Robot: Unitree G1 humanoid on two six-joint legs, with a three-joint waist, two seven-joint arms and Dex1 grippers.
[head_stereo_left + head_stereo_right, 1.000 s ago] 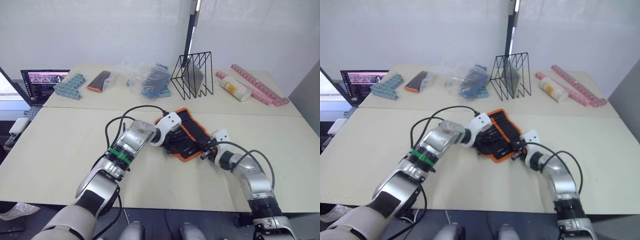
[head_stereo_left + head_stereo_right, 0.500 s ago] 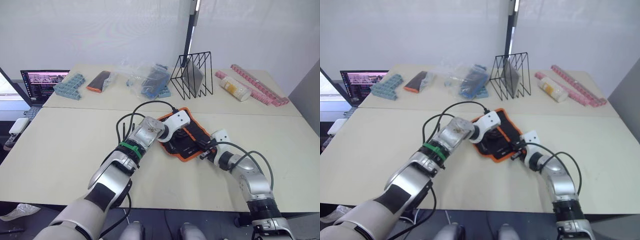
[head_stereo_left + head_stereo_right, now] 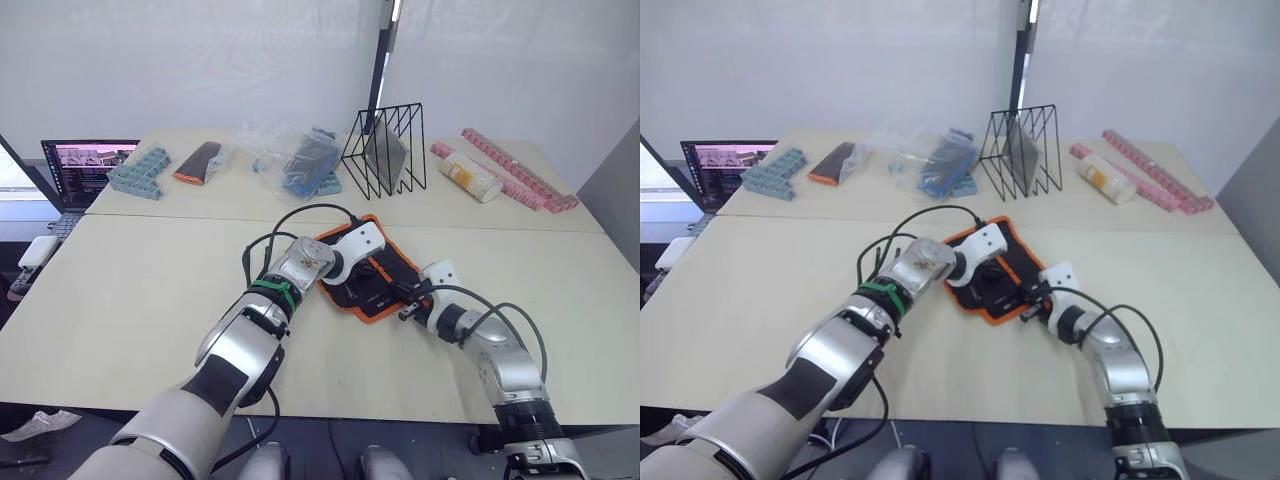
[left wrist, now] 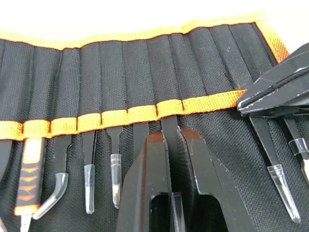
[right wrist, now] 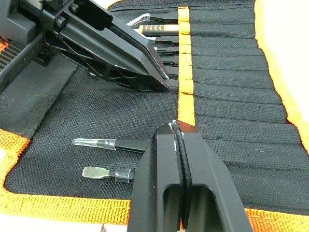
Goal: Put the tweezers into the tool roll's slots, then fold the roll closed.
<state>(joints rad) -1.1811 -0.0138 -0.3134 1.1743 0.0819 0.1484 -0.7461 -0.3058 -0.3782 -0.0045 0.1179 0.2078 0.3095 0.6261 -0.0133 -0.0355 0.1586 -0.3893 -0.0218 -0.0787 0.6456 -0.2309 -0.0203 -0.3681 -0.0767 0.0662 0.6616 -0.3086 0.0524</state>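
On the near half of the cream table [image 3: 120, 300], the tool roll [image 3: 375, 268] lies open and flat, its orange edging showing all round, with both grippers down on its inner face. The right gripper [image 5: 177, 130] sits nearest, its two black fingers pressed together with nothing visible between them, tips resting just at the orange band of the slots [image 4: 130, 116]. Beside it lie two tools with clear tip caps, one pointed [image 5: 104, 143] and one flat-ended [image 5: 99, 172], their far ends hidden under the fingers.

The left gripper [image 4: 169, 140] is clamped around one of the tweezers [image 4: 168, 126], whose end goes in under the orange band. Further along the row, several more black tools [image 4: 89, 159] and an orange-handled one [image 4: 28, 169] already stand in their pockets.

Beyond, on the far table, stand a black wire rack [image 3: 385, 150], clear plastic bags [image 3: 295, 155], an orange-tipped dark case [image 3: 197, 162], blue-grey blocks [image 3: 138, 172], a laptop [image 3: 85, 165], a bottle [image 3: 470, 177] and pink strips [image 3: 520, 175].
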